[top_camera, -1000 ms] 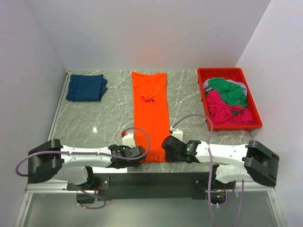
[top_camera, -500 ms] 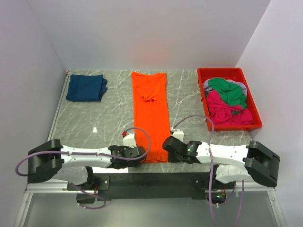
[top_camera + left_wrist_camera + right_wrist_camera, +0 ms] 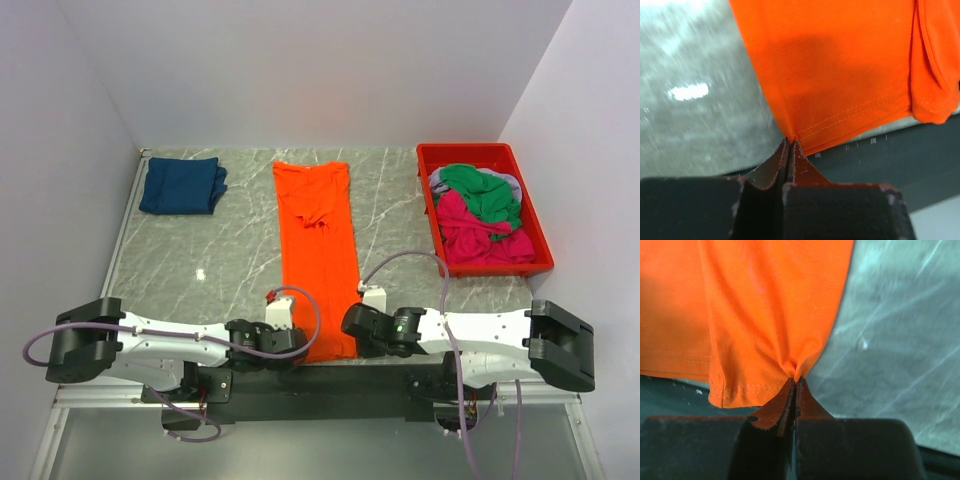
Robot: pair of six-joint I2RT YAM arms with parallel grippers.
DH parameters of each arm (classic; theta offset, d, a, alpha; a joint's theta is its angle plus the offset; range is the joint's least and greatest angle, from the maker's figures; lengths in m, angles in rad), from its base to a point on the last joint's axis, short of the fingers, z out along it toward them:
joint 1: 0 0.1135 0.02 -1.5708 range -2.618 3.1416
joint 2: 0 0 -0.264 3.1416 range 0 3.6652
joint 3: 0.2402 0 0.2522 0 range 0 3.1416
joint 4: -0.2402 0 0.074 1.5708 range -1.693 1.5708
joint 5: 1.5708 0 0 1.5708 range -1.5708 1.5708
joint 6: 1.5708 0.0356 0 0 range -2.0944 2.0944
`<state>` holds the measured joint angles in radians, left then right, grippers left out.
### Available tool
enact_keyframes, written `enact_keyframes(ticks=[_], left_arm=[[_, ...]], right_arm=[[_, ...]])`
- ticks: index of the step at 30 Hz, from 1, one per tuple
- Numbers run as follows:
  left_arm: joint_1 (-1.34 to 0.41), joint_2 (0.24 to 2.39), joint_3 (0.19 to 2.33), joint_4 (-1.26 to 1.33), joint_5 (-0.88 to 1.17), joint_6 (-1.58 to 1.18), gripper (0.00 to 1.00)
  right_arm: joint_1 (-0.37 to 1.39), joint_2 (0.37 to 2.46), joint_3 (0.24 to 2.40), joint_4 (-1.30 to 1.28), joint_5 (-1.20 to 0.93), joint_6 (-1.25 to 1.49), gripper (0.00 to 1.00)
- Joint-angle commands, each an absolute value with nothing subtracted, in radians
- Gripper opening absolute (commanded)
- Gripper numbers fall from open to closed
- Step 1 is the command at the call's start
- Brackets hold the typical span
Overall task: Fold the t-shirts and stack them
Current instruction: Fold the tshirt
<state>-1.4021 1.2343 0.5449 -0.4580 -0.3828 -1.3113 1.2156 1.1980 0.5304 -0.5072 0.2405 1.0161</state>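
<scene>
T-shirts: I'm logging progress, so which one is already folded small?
The dark navy blue cloth t-shirt, a compact rectangle at the far left. The bright orange cloth t-shirt lies in a long strip; the rest are crumpled in the red plastic bin.

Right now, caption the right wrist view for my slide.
Right gripper pinched shut on the near edge of the orange t-shirt, cloth puckered at its tips, grey marble table alongside.

One orange t-shirt (image 3: pixel 318 250), one navy t-shirt (image 3: pixel 180 186), three heaped t-shirts (image 3: pixel 480 215) in one red bin (image 3: pixel 500 268).
</scene>
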Motion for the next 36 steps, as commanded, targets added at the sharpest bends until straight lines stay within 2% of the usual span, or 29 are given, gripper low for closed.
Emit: enact_keyframes(ticks=[1,10,22,36], left_arm=[[-1.439,1.204,0.569,-0.499,-0.341,-1.342,0.00],[-1.373,1.189,0.621,-0.421,-0.434,-1.322,0.00],[-1.088,1.177,0.604,-0.226,-0.376,-1.088,0.00],[-0.775,1.347,0.709,-0.040,-0.359,-0.839,0.00]], right_arm=[[1.264,1.177,0.540,-0.612,0.253,1.083,0.00],[1.232,1.184,0.699,-0.696,0.367,1.007,0.00],[0.970,1.313,0.820,-0.542,0.334,0.721,0.00],[0.733,1.650,1.106,-0.460,0.293,0.483,0.00]])
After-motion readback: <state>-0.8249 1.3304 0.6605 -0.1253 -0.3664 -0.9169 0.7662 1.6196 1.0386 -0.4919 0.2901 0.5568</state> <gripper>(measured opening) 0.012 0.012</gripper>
